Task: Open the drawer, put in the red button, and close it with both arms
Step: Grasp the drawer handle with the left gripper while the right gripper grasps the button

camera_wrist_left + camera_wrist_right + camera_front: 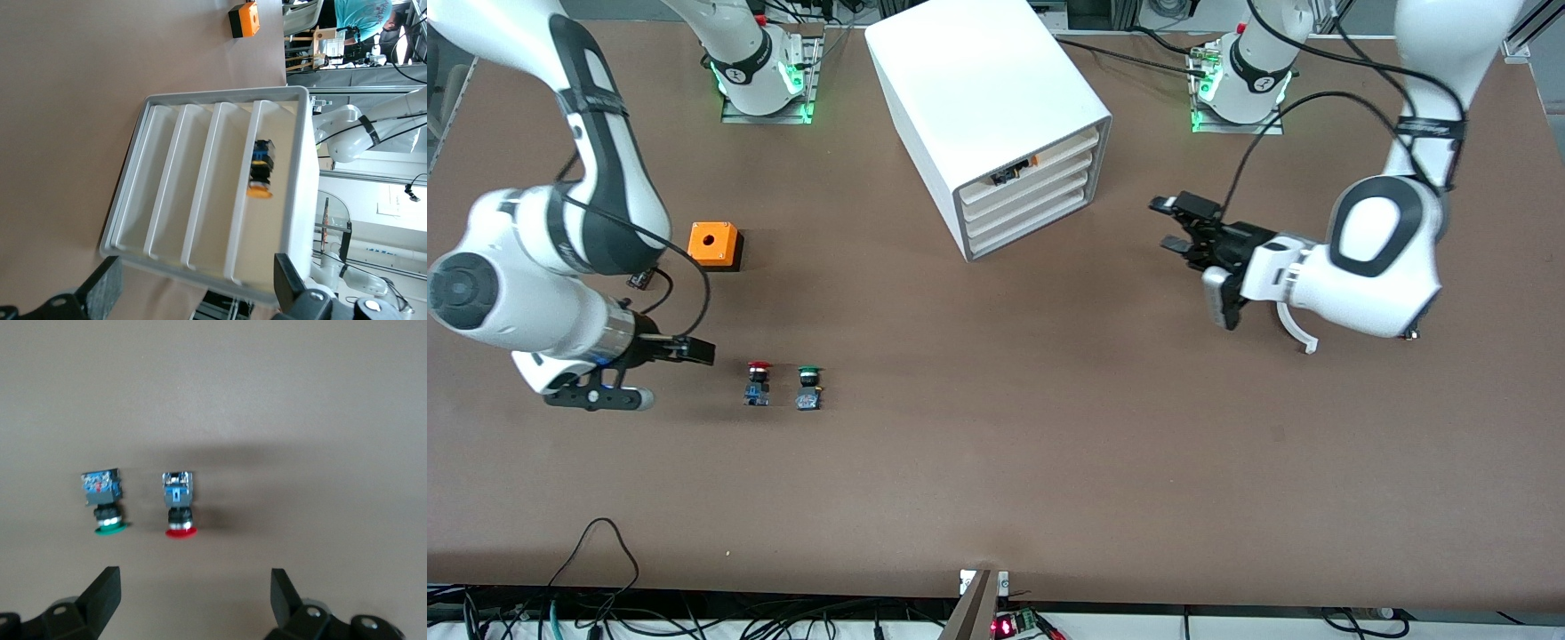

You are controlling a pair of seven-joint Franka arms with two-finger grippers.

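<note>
The white cabinet (987, 98) stands at the back middle of the table, and its four stacked drawers (1032, 209) all sit pushed in. The top one holds a black-and-orange piece (1014, 171). The red button (758, 382) lies on the table beside a green button (809, 388), on my right arm's side. My right gripper (694, 351) is open and empty, well above the red button, which also shows in the right wrist view (180, 510). My left gripper (1172, 224) is open and empty, in the air in front of the drawers (200, 207).
An orange box (714, 244) with a hole in its top sits toward the right arm's end, between the buttons and that arm's base. It also shows in the left wrist view (243, 19). The green button (103, 503) lies a finger's width from the red one.
</note>
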